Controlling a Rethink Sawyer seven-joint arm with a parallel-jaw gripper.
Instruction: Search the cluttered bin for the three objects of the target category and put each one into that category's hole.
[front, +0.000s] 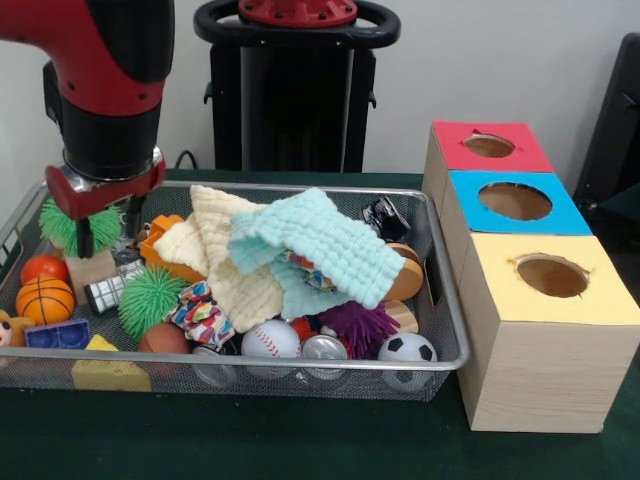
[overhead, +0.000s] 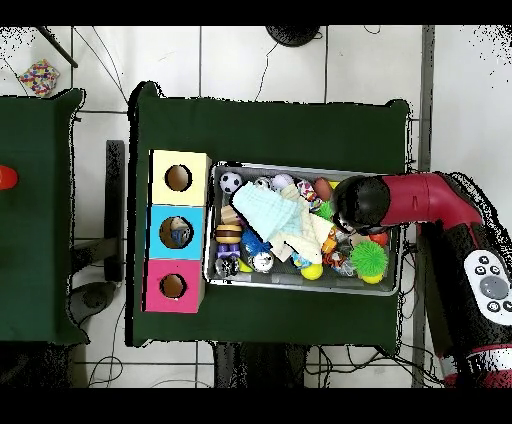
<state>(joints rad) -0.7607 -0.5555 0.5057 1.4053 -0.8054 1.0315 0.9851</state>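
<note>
My gripper (front: 108, 228) hangs over the left end of the wire mesh bin (front: 300, 362), open, with nothing between its fingers. Just behind it lies a green spiky ball (front: 55, 225). A second green spiky ball (front: 150, 298) lies below it to the right. A basketball (front: 45, 300), a baseball (front: 270, 340), a soccer ball (front: 407, 348) and a purple spiky ball (front: 358, 325) lie along the bin's front. A mint cloth (front: 320, 245) and a yellow cloth (front: 225, 255) cover the middle. In the overhead view the arm's wrist (overhead: 360, 203) hides the gripper.
Right of the bin stands a wooden box with a red hole lid (front: 490, 146), a blue one (front: 515, 201) and a yellow one (front: 551, 275). Cans (front: 323, 348), toy blocks (front: 58, 335) and other small toys fill the bin. The table is covered in green cloth (front: 300, 440).
</note>
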